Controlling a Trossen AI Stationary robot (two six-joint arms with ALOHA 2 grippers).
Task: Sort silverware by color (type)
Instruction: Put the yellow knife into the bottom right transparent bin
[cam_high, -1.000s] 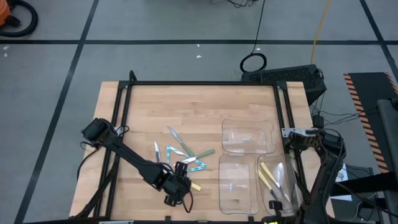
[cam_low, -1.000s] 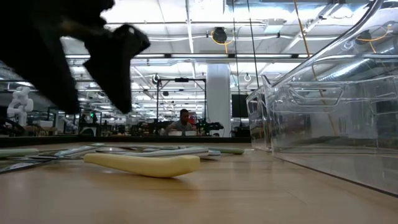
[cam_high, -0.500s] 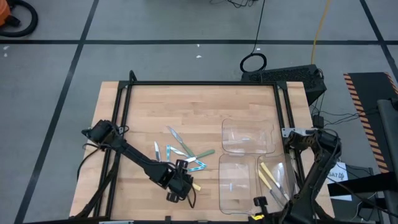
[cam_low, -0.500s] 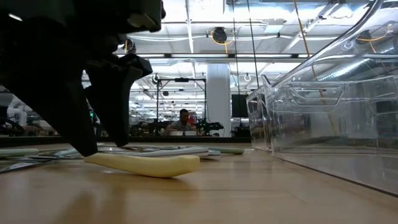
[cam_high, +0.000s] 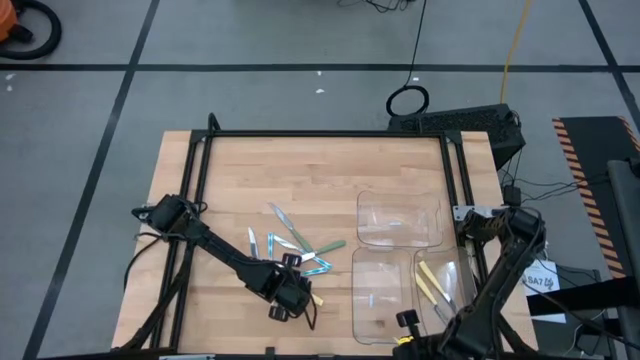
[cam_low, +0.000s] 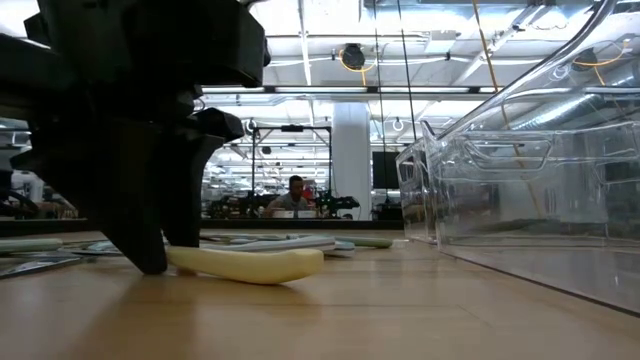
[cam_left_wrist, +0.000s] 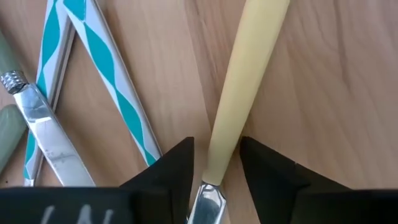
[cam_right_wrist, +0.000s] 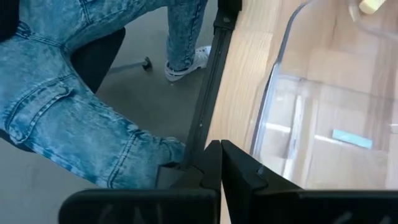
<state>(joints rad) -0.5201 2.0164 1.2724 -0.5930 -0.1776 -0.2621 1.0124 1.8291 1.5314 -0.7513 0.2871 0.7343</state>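
A yellow-handled utensil lies flat on the wood near the table's front edge. My left gripper has come down over it, pointing steeply down. Its open fingers stand on either side of the handle, close to where the silver metal end begins. More silverware with blue-and-white and pale green handles lies just beyond. My right gripper hangs shut above the table's near edge, beside the clear trays, holding nothing. My left gripper's fingers straddle the yellow handle's metal-end part from above and lie across the utensil, which rests flat on the table. One finger stands right against the handle. I cannot tell whether it touches.
Three clear trays stand at the right: a far one, a near one with only a small blue strip, and a rightmost one with yellow-handled utensils. A person's legs in jeans show beyond the table's near edge.
My left gripper has sunk to the table over the yellow utensil, and its fingers have drawn closer together around the handle. My right gripper has travelled along the near edge toward the table's left and has rolled about its own axis, staying shut.
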